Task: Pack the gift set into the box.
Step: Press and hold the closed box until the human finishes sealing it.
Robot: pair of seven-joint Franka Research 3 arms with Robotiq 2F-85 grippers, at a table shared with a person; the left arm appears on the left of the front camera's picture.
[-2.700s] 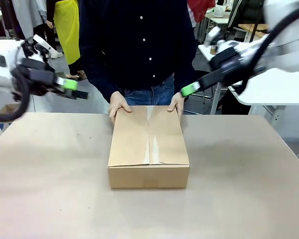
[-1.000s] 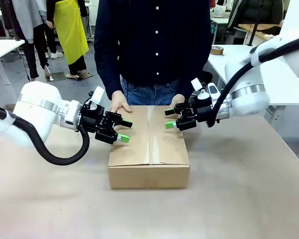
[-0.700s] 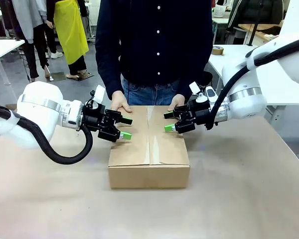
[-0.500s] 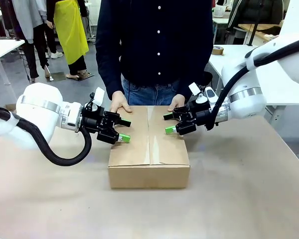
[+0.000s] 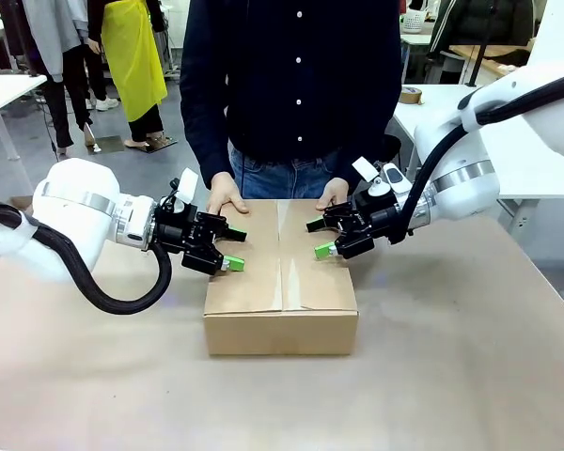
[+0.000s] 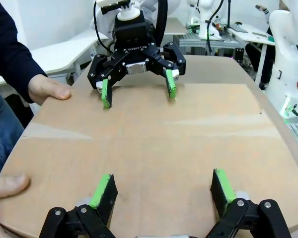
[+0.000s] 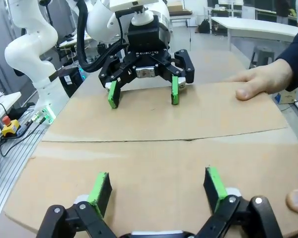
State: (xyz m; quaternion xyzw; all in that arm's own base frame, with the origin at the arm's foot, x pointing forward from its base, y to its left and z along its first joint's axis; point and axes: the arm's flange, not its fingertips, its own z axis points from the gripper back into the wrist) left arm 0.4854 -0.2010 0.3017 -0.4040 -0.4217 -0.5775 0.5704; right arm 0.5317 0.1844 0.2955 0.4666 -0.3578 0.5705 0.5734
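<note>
My left fingers are spread wide and hold nothing, low over the left part of the top of the large plain brown corrugated cardboard box. The box sits with its flaps shut in the middle of the tan counter. My right fingers, equally wide and empty, face them from over the right part. A person's hands rest on the box's far edge.

Robotics lab.
Two white robot arms flank a beige-topped table; plain white work tables stand at ten and two o'clock, a brown tape roll on one, a red emergency-stop button at the right wrist view's nine o'clock.
</note>
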